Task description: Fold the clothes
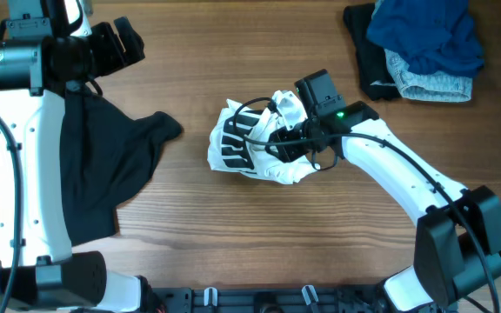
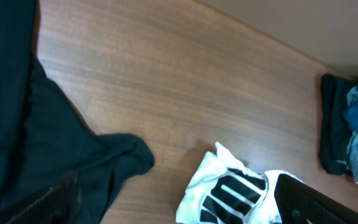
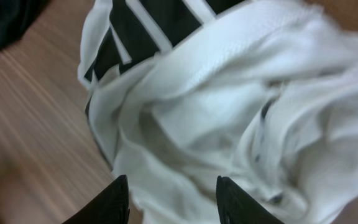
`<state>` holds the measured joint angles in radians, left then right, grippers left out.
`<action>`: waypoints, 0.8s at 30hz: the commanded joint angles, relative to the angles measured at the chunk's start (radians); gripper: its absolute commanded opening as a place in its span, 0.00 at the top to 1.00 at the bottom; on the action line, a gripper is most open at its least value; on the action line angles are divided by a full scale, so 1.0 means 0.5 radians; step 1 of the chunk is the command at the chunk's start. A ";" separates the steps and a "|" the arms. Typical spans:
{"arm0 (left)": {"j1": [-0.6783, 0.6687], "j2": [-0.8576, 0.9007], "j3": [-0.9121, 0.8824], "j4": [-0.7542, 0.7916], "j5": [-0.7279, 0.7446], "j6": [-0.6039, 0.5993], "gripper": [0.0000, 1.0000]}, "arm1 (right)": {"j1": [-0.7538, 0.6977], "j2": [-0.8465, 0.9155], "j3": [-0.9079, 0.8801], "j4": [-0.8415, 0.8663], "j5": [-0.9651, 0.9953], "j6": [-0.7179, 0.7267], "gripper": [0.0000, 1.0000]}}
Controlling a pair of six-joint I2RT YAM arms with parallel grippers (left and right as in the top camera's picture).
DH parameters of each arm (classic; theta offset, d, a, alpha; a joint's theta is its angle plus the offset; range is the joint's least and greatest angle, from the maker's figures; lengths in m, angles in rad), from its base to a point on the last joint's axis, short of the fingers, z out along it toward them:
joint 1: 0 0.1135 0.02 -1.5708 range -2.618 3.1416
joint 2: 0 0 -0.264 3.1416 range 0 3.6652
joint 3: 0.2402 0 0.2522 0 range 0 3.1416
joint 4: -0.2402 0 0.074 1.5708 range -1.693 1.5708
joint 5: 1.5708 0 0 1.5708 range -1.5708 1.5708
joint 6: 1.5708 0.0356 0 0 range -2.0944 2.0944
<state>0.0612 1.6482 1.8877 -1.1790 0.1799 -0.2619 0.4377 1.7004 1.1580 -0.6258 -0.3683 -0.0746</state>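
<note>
Right hand [image 3: 173, 186] straddles crumpled, soft white T-shirt [image 3: 241, 106] folds.

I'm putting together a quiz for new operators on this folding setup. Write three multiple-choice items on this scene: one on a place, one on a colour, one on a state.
1. Where does the white T-shirt lie?
A. in the middle of the table
B. hanging off the table's edge
C. under the left arm

2. What colour is the top garment of the corner pile?
A. red
B. yellow
C. blue

3. How is the left tool?
A. shut on the white T-shirt
B. open, holding nothing
C. shut on a black garment

Answers:
1 A: it sits bunched at mid-table.
2 C: blue fabric tops the heap.
3 B: its fingers stand wide apart with nothing between them.
</note>
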 commanded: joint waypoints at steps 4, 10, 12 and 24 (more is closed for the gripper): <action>0.009 0.079 -0.011 -0.060 -0.007 -0.008 0.00 | 0.003 0.026 -0.157 0.177 0.063 -0.169 0.55; 0.009 0.079 -0.011 -0.060 -0.006 -0.008 0.00 | 0.003 0.026 -0.237 0.171 0.018 -0.169 0.60; 0.009 0.079 -0.011 -0.061 -0.006 -0.008 0.00 | 0.003 0.026 -0.263 0.187 0.018 -0.169 0.63; 0.009 0.079 -0.011 -0.092 -0.007 -0.008 0.00 | 0.003 -0.113 -0.230 -0.120 -0.120 0.236 0.96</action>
<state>0.0612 1.6821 1.8877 -1.2209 0.1795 -0.2615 0.4377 1.6993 1.0290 -0.6140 -0.3679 -0.0593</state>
